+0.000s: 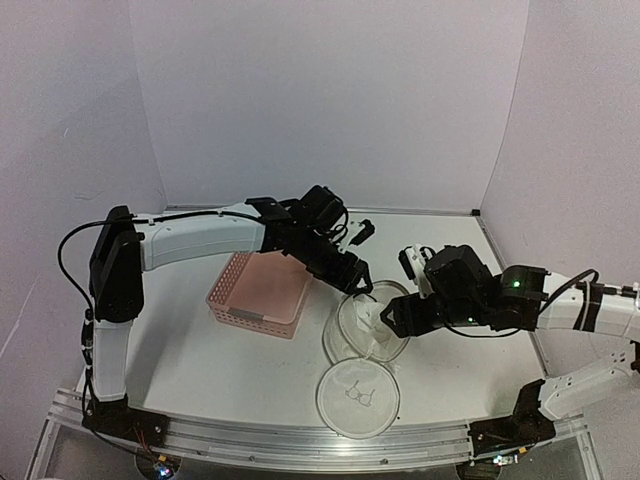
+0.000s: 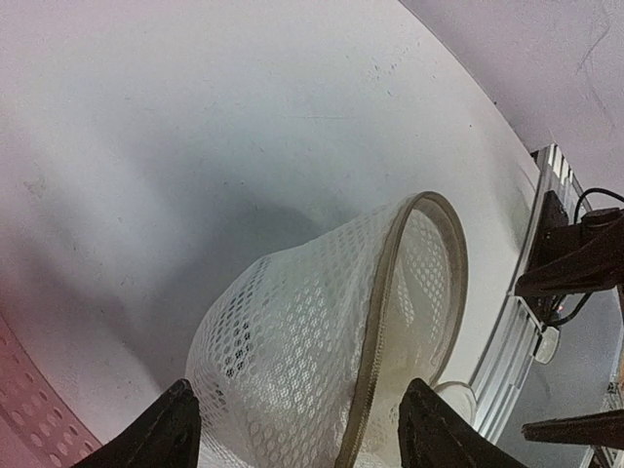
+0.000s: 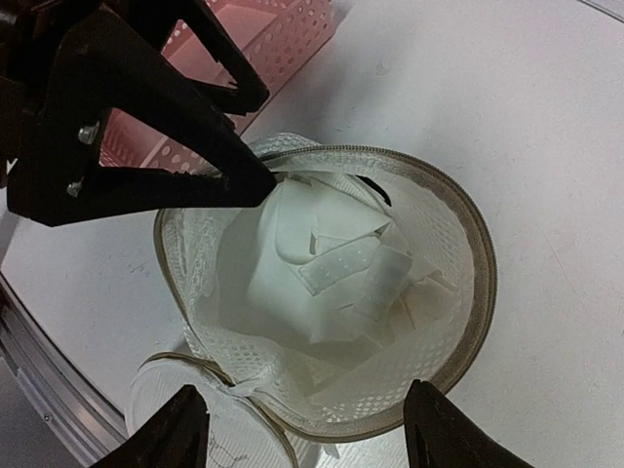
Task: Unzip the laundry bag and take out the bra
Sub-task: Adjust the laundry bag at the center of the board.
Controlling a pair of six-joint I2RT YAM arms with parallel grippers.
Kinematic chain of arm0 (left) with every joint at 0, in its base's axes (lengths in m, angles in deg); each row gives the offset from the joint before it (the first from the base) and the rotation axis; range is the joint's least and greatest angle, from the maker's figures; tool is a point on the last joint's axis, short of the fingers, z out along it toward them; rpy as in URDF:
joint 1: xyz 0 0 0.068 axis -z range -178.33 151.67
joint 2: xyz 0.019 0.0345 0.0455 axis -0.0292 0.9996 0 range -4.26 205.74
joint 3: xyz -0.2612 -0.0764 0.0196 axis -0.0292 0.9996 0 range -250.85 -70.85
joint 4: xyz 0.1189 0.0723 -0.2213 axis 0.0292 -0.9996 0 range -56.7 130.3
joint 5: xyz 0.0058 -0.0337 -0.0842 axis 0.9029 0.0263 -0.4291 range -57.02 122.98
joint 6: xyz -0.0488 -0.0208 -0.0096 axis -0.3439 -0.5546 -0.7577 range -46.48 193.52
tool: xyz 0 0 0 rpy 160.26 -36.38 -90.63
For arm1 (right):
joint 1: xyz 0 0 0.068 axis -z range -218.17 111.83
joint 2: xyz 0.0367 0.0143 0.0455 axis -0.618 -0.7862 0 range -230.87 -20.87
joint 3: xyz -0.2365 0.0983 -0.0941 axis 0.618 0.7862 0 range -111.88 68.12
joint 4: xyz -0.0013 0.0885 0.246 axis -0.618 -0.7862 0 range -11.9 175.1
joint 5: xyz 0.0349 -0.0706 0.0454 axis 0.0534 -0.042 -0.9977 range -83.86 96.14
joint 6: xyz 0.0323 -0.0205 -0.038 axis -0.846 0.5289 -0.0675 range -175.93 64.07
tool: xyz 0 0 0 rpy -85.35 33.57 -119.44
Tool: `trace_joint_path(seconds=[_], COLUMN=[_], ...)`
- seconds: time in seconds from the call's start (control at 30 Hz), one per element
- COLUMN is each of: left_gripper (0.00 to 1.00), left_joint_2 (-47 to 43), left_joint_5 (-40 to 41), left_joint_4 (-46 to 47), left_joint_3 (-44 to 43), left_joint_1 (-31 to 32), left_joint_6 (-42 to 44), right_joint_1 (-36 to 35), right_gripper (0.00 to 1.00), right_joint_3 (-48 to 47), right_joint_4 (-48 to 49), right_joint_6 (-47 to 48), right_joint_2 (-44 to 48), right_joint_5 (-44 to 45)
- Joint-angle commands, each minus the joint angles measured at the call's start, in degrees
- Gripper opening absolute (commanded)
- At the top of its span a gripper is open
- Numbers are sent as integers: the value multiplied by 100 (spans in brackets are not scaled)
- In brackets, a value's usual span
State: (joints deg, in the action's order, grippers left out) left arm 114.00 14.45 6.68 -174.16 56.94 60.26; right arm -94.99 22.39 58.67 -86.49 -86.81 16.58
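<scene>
Nearest me, the lid (image 1: pixel 358 397) of the laundry bag (image 1: pixel 368 325) lies flat and unzipped, so opening looks done; the bra (image 3: pixel 327 263) sits bunched inside, yet to come out, my left gripper (image 2: pixel 302 414) spread astride the mesh, my right gripper (image 3: pixel 307 414) open and empty above the mouth.

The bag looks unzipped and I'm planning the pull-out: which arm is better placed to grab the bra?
Right. The right gripper, open, hangs over the mouth of the laundry bag with the bra directly below. The left gripper sits at the rim, facing outer mesh.
</scene>
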Motion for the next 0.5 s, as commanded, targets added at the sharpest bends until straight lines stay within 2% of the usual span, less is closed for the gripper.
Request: trace_joint_path(seconds=[0.0,0.27,0.47], left_gripper=[70,70,69], left_joint_2=[-150,-211,38], left_joint_5=[291,712,666], left_joint_4=[-56,-109,-210], left_joint_3=[-297,-259,-450], left_joint_1=[39,152,160], left_joint_6=[267,573,605], right_joint_1=[80,128,160], right_gripper=[70,70,70], right_joint_3=[30,50,70], right_joint_4=[407,523,558], right_joint_6=[-105,-133,-158], right_joint_2=[-22,-113,-41], right_joint_5=[-144,-173,-102])
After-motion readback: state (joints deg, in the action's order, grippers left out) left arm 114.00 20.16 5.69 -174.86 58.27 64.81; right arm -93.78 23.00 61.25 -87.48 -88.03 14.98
